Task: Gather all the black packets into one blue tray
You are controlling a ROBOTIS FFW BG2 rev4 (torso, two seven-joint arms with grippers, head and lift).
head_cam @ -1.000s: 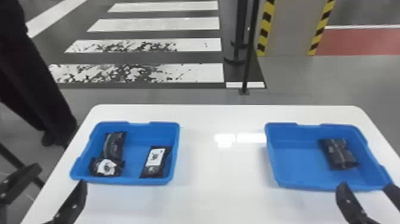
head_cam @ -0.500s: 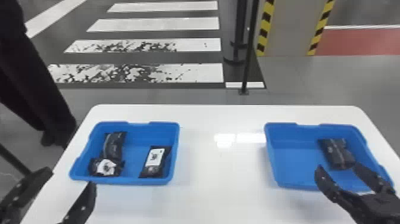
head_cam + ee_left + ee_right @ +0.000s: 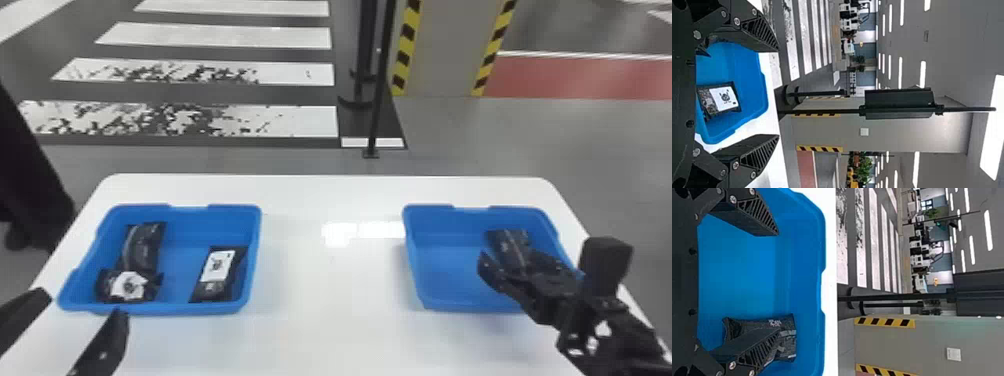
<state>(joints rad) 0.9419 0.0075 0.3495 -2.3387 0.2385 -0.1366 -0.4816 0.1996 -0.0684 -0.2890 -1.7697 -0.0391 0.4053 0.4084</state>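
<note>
"What lies in the left blue tray, near the table's left edge?"

"A creased black packet by its far left corner, a white-labelled black packet at the near left corner, and a long labelled packet along the right edge."

"And the right blue tray, near the table's right edge?"

"A crumpled black packet with greyish strips, towards the far right corner."

"Count?"

"Four packets, two trays, one table."

"Claws?"

"Left gripper near its tray's near left corner, right gripper over the other tray; both released, fingers spread."
</note>
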